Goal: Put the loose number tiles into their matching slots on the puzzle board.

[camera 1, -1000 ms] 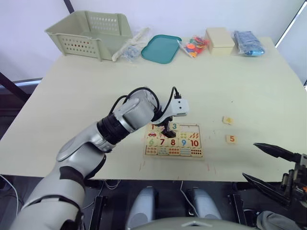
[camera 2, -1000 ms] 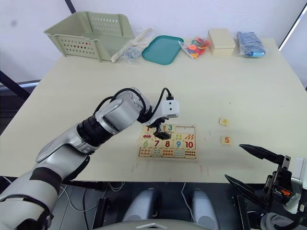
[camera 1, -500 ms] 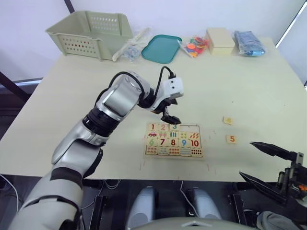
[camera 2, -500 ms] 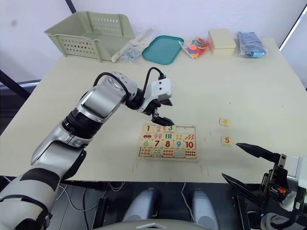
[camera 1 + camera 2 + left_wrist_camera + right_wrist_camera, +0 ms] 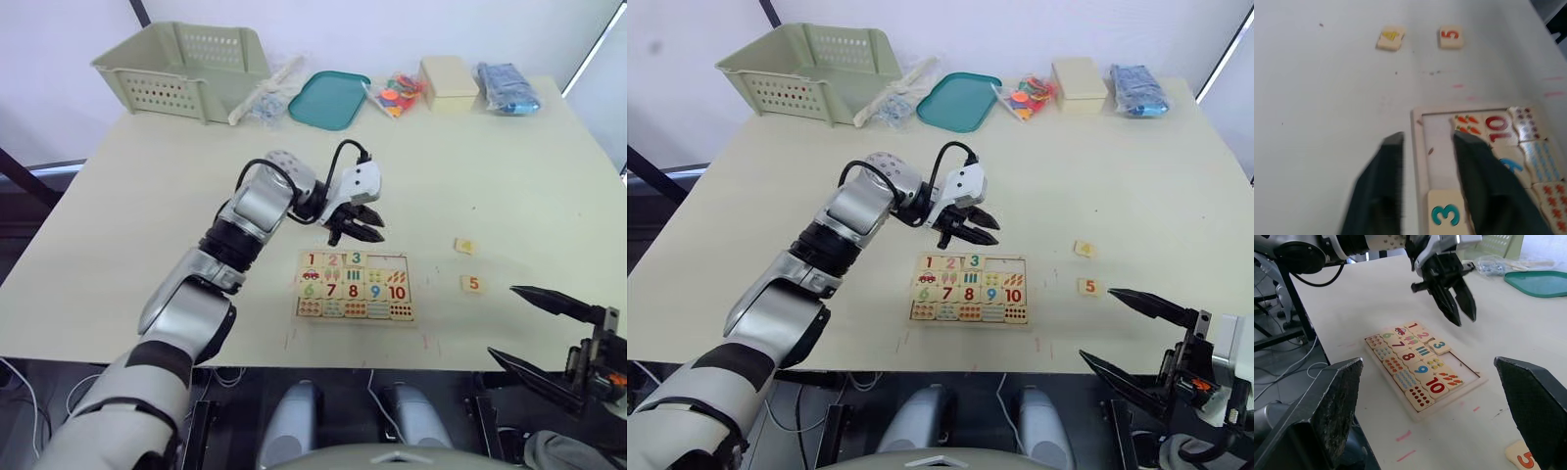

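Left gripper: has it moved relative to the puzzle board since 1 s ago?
Yes. The left gripper was down on the puzzle board's top row beside the 3 tile; it now hangs partly closed above the table just beyond the board's far edge.

Along the far edge of the tabletop (image 5: 147, 186), a pale green basket (image 5: 186, 67) is set at the left. A clear bag (image 5: 266, 96) is laid beside it, then a teal tray (image 5: 329, 99), a packet of coloured pieces (image 5: 395, 95), a cream box (image 5: 450, 82) and a blue bundle (image 5: 506, 87).
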### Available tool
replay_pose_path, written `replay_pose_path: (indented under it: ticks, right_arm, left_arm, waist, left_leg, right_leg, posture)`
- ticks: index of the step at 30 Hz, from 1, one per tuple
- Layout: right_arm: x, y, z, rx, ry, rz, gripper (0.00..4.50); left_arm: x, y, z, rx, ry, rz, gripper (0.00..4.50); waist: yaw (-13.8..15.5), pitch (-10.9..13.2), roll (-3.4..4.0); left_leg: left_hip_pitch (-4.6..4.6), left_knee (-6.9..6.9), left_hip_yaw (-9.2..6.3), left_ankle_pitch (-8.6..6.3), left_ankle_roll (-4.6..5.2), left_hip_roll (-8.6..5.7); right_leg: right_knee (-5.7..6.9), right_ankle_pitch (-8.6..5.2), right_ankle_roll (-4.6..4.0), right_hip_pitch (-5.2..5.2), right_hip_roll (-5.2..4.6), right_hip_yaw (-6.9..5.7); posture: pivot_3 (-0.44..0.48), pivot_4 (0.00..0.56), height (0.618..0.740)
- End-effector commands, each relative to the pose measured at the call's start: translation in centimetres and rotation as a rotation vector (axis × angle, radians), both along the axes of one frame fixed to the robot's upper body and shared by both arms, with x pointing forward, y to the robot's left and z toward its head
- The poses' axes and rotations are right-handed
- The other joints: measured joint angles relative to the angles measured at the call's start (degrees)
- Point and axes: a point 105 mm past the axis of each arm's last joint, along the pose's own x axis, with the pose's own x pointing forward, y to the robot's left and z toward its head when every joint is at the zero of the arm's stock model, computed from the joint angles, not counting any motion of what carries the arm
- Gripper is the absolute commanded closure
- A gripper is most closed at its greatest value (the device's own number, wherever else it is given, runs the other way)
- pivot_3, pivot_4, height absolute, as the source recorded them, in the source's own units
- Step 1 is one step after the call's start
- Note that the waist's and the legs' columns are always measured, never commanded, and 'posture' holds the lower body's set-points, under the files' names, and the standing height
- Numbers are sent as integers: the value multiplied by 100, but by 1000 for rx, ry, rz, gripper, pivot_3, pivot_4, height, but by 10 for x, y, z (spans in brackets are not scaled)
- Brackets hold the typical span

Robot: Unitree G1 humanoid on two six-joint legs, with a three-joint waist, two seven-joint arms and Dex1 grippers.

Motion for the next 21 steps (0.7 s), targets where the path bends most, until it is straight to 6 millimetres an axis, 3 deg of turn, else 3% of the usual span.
replay_pose_path:
  ticks: [1,21]
  right_arm:
    - [-3,5,4,-3,-19,19,0]
    - [-1,5,4,-4,-23,22,0]
  left_arm:
    - [3,-3,-1,9,-42,-31,4467]
    - [15,2,-30,72,-43,10,4467]
  waist:
    - [-1,0,0]
    - [-1,0,-1]
  left_leg:
    - [-1,0,0,0,0,0]
    - [-2,0,-2,0,0,-1]
  right_leg:
    - [0,0,0,0,0,0]
    - [0,0,1,0,0,-2]
  posture:
    - [0,150,740]
    - [0,150,740]
